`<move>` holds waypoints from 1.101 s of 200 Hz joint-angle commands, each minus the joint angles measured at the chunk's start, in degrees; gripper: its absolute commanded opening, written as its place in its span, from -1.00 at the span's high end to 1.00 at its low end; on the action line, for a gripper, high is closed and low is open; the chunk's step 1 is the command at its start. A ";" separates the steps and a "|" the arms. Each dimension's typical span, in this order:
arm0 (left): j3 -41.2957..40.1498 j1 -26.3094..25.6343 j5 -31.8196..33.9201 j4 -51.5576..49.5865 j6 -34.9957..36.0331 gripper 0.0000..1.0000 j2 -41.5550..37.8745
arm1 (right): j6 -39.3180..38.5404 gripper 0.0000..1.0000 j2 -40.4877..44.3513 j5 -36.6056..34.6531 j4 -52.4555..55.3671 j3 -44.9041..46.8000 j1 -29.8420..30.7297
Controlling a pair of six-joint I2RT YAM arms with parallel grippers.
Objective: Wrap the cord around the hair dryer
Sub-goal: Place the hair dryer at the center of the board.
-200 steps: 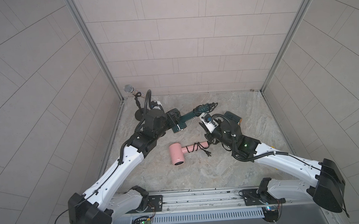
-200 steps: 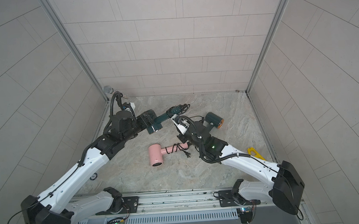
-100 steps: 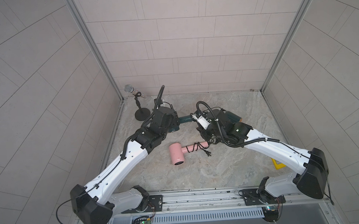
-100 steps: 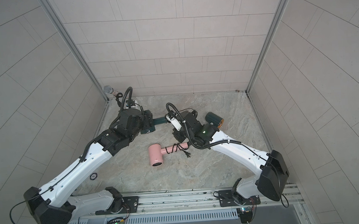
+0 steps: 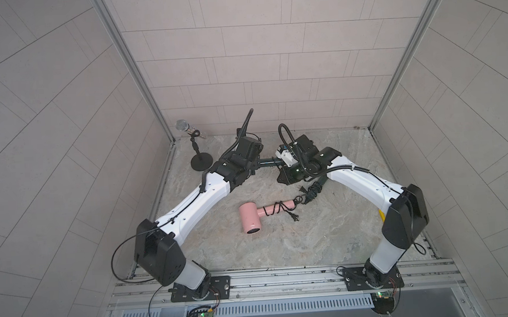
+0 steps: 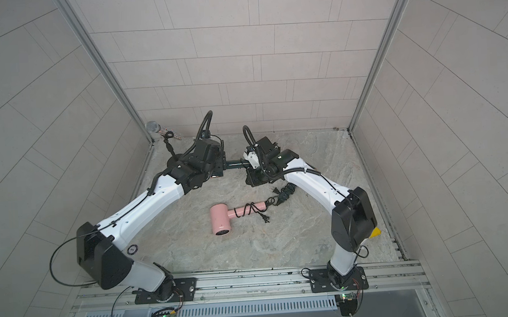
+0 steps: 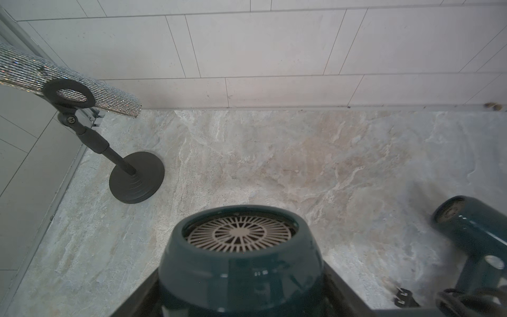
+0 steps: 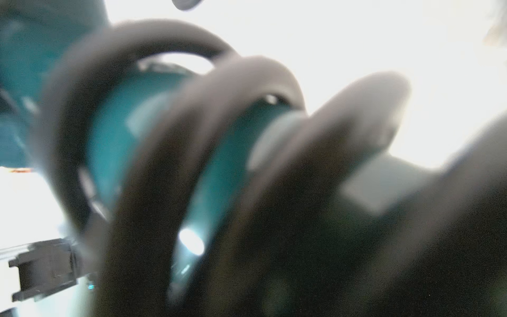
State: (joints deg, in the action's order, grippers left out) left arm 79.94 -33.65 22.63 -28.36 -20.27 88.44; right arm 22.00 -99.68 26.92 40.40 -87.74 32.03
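A dark teal hair dryer hangs above the table between my two grippers, its handle (image 5: 267,163) level in both top views (image 6: 233,165). My left gripper (image 7: 241,288) is shut on the dryer's head (image 7: 241,247), whose grille faces the camera. At the handle's far end is my right gripper (image 5: 283,163). In the right wrist view, blurred loops of the black cord (image 8: 164,131) ring the teal handle (image 8: 225,153) and run down into the dark jaws, which look shut on it.
A pink hair dryer (image 5: 251,222) with a wound cord lies mid-table. A second teal dryer (image 7: 472,227) lies under my right arm, its cord bundle (image 5: 312,189) beside it. A microphone stand (image 5: 200,162) is at the back left. A yellow object (image 6: 374,232) is at the right.
Both wrists moved toward the back wall. The teal dryer's handle swung level, and my right gripper came up over the handle's end, covering the second dryer.
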 commanded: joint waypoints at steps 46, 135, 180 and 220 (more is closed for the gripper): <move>8.32 5.52 -23.67 -13.11 11.05 1.00 15.57 | 4.55 1.00 -14.34 0.25 0.24 -11.56 -2.99; 20.81 5.76 -26.97 -18.11 14.01 1.00 33.07 | 1.53 1.00 -25.33 -3.71 3.38 -16.18 -6.99; 26.92 6.09 -26.67 -23.57 17.08 0.95 38.98 | 1.04 0.65 -27.70 -4.85 3.71 -17.28 -8.04; 30.83 6.69 -28.36 -27.28 16.93 0.32 42.99 | -0.14 0.43 -28.29 -6.11 4.64 -17.14 -8.41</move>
State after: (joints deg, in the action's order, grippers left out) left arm 109.27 -26.00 0.60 -44.14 -9.85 129.84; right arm 23.27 -127.83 25.17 50.06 -102.96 25.19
